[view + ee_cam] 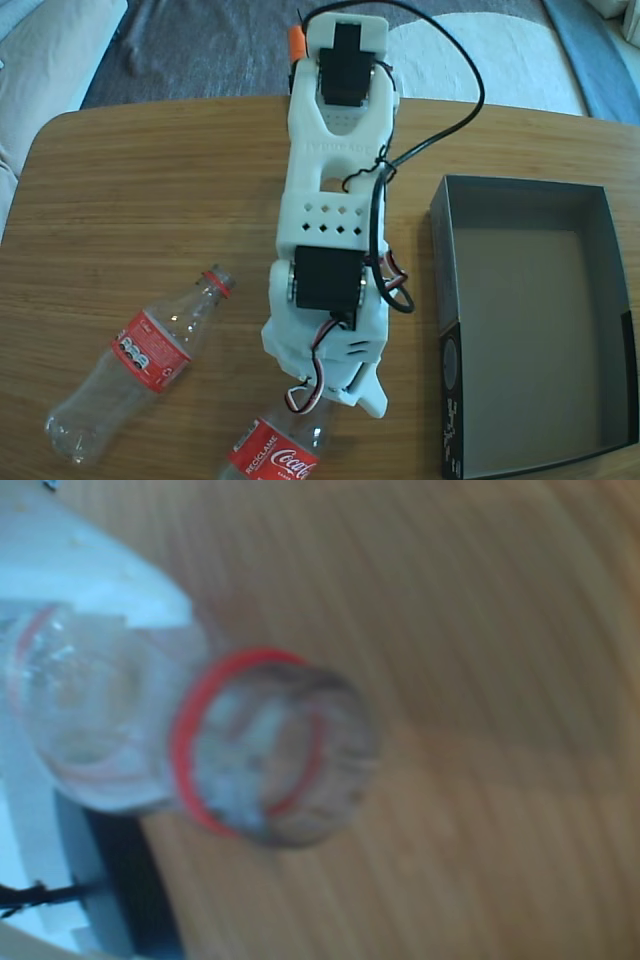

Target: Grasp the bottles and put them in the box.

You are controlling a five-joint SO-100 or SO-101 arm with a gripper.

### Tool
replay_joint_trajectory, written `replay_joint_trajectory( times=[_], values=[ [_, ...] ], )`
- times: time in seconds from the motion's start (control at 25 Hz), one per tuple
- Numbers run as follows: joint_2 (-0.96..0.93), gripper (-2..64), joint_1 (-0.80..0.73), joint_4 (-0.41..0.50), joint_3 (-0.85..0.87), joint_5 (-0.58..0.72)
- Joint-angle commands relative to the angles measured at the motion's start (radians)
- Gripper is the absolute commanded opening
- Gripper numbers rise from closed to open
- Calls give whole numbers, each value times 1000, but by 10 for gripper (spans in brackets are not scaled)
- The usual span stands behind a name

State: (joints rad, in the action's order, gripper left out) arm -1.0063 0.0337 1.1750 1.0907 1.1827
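Observation:
One clear Coca-Cola bottle (140, 365) with a red label lies loose on the wooden table at lower left, its neck pointing up-right. A second bottle (275, 455) lies at the bottom edge, and its upper part is hidden under my white arm. My gripper (338, 400) sits over that bottle's shoulder. The wrist view is blurred. It shows this bottle (270, 745) mouth-on, red neck ring visible, with my gripper (120, 740) open at its shoulder, a white finger (100, 580) showing at the edge of the view. The box (540, 330), black outside and grey inside, stands to the right with nothing in it.
The round-cornered wooden table (150, 200) ends just beyond the arm's base at the top. A black cable (450, 120) loops from the base down along the arm, close to the box's left wall. Pale cushions and a rug lie past the table.

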Motion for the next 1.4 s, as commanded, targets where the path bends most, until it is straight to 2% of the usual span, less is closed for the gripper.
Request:
replay_joint_trajectory(
  times=[0.0, 0.44, 0.96, 1.16, 1.36],
  values=[
    [-11, 452, 0, 6, -61, -6],
    [153, 447, 9, 5, -255, -5],
    [163, 437, 31, 6, -227, -8],
    [163, 301, 31, 5, -218, -9],
    [163, 221, 41, 5, -218, -9]
  ],
)
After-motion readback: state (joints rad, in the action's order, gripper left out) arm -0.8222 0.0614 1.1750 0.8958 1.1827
